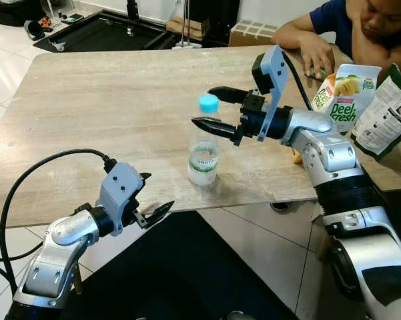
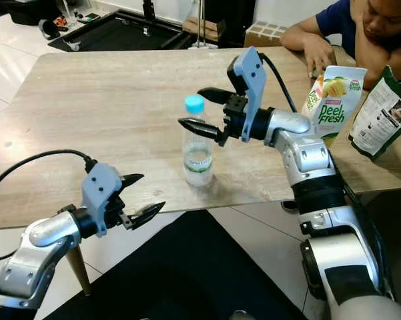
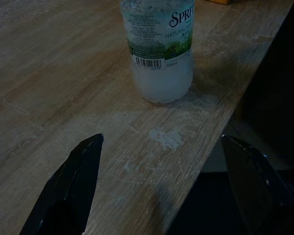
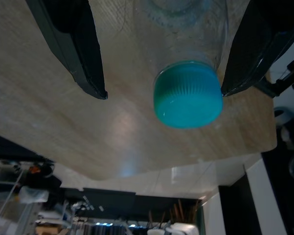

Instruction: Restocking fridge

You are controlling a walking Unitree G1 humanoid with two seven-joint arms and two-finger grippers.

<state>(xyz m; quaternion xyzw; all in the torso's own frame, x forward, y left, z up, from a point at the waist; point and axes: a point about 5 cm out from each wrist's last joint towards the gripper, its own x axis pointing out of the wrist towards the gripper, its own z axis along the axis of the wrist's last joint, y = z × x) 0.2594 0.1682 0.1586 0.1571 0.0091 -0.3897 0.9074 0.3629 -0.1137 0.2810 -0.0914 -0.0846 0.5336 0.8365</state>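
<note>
Right wrist view looks across the table at the blue cap [image 4: 188, 94]: your right gripper [image 1: 215, 109] has its two black fingers spread wide, one on each side of the bottle's neck, one fingertip [image 4: 239, 73] close by the cap, the other standing off — nothing is held. From the head camera you see that same gripper hanging at cap height beside the top of the water bottle [image 1: 203, 143], fingers pointing toward your left across the table [image 1: 100, 107].

The bottle stands upright near the table's front edge, clear plastic with a green and white label, and casts a small shadow on the wood.

Your left gripper [image 1: 153, 199] is lower, just off the table's front edge and short of the bottle — its fingers are also parted and empty. Its wrist camera looks at the lower half of the bottle, with the label and barcode readable.

Farther out on your right, a juice carton [image 1: 345, 97] and a dark green pouch [image 1: 388, 115] sit at the table's far corner. A person's hand [image 1: 315, 55] rests on the tabletop just behind the carton.
</note>
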